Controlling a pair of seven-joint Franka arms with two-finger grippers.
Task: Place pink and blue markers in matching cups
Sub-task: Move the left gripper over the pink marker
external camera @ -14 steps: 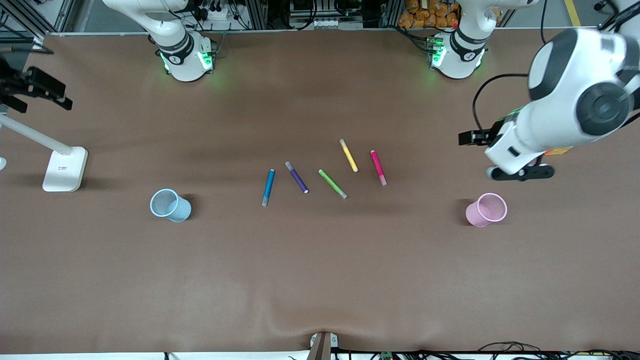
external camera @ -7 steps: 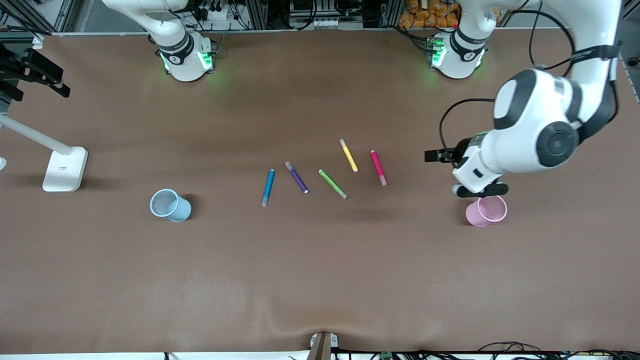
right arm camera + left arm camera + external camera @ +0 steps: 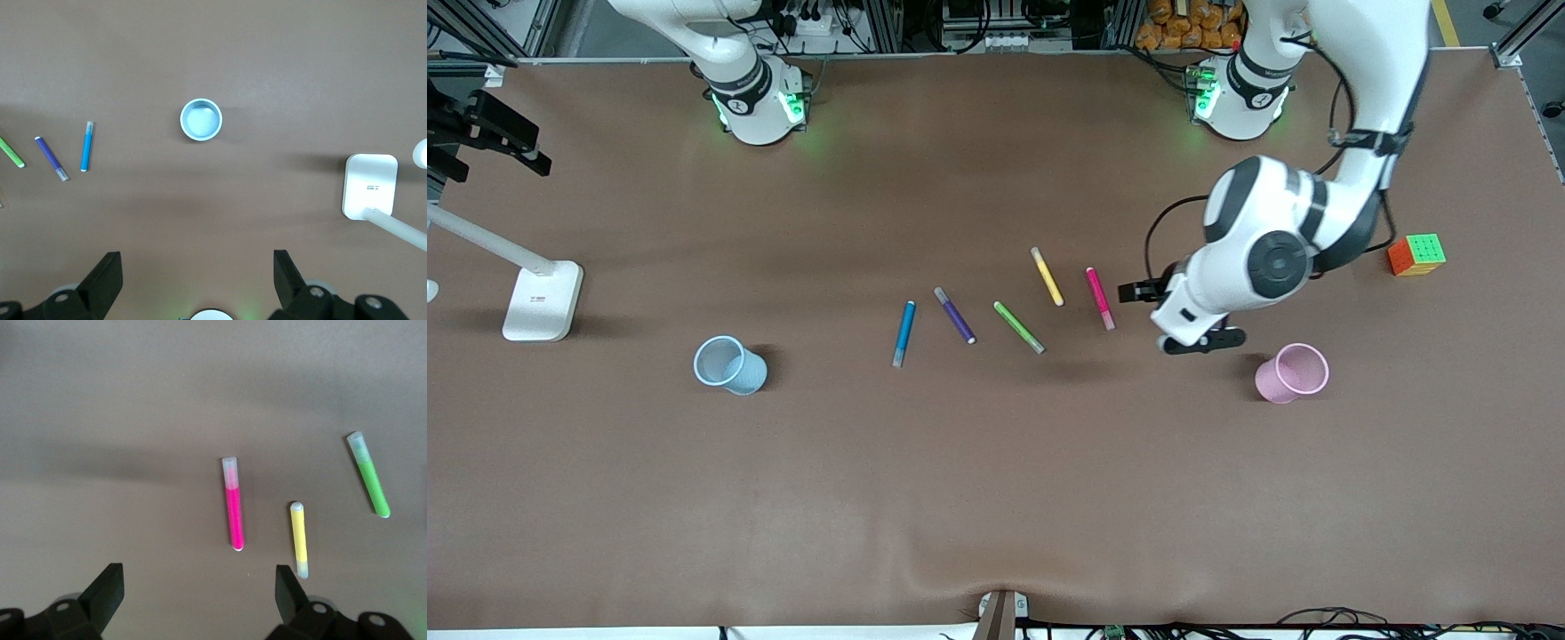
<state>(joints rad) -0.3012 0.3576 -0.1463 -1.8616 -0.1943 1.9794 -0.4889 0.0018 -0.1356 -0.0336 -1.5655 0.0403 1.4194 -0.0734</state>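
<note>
The pink marker (image 3: 1100,299) lies on the brown table at the left-arm end of a row of pens; it also shows in the left wrist view (image 3: 233,513). The blue marker (image 3: 904,333) lies at the row's other end and shows in the right wrist view (image 3: 87,147). The pink cup (image 3: 1289,373) stands upright toward the left arm's end. The blue cup (image 3: 729,364) stands toward the right arm's end (image 3: 201,119). My left gripper (image 3: 1199,340) hangs open and empty over the table between the pink marker and the pink cup (image 3: 199,580). My right gripper (image 3: 197,267) is open and empty, high above its own base.
A purple pen (image 3: 955,316), a green pen (image 3: 1019,327) and a yellow pen (image 3: 1047,276) lie between the two markers. A colour cube (image 3: 1416,254) sits near the left arm's end. A white lamp base (image 3: 543,302) stands at the right arm's end.
My left arm has swung in from the table's end, past the pink cup, toward the pink marker. The colour cube has come into view. The right arm has barely moved.
</note>
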